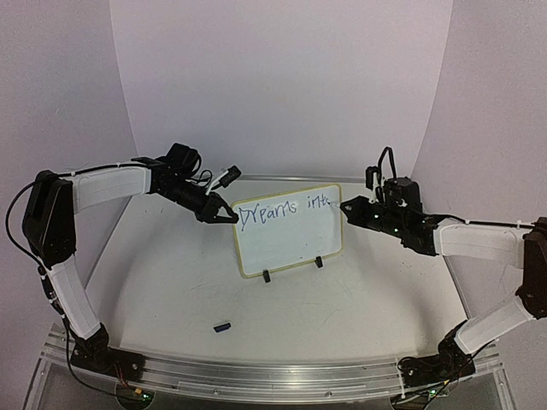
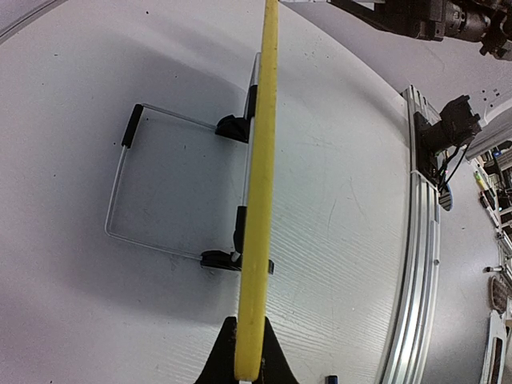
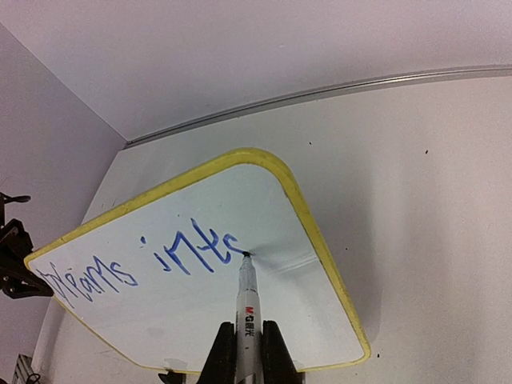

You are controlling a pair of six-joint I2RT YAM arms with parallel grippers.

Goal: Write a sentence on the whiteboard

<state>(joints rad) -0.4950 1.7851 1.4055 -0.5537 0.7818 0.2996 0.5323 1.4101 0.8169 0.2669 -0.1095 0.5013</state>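
The white table (image 1: 171, 282) has a faintly scuffed surface and a ribbed metal rail (image 1: 273, 373) running along its near edge. Around its middle the whiteboard (image 1: 291, 239) stands tilted back on two black clip feet (image 1: 267, 276), with a thin wire stand (image 2: 120, 192) lying flat on the table behind it. Well apart from the board, nearer the rail and left of centre, lies a small dark piece (image 1: 222, 326).

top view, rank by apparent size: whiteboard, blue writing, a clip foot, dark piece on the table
1. whiteboard
2. blue writing
3. clip foot and dark piece: too alike to rank
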